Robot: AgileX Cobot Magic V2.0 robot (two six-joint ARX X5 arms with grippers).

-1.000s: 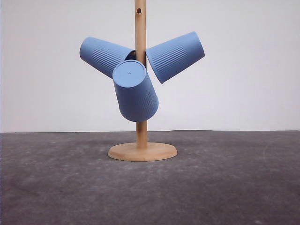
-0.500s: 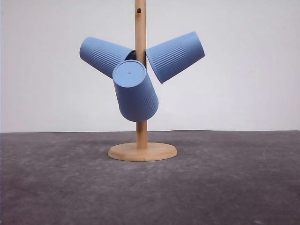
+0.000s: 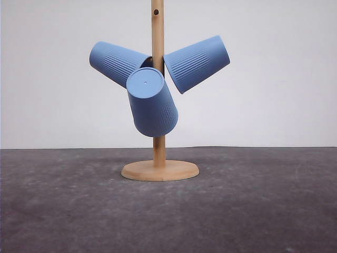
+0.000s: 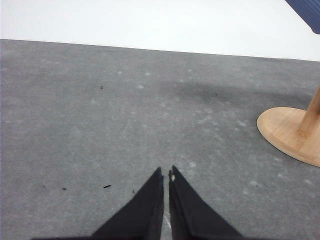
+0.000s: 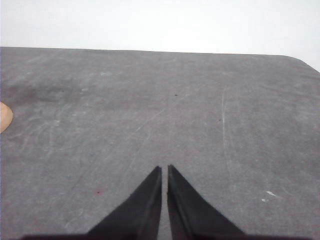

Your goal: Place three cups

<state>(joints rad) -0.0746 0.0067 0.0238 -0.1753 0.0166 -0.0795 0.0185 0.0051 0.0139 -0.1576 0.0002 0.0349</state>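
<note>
Three light-blue ribbed cups hang upside down and tilted on a wooden rack. One cup (image 3: pixel 117 62) points up-left, another cup (image 3: pixel 197 62) points up-right, and the third cup (image 3: pixel 152 101) faces forward with its base toward the camera. A corner of a cup (image 4: pixel 307 10) shows in the left wrist view. My left gripper (image 4: pixel 165 172) hovers low over the grey table, shut with nothing between its fingers. My right gripper (image 5: pixel 164 168) is also shut and empty over bare table.
The wooden rack has an upright pole (image 3: pixel 157 37) and a round base (image 3: pixel 160 170) at the table's middle back. Its base (image 4: pixel 290 132) lies off to one side of the left gripper. The base edge (image 5: pixel 5 116) peeks in the right wrist view. A white wall stands behind the table.
</note>
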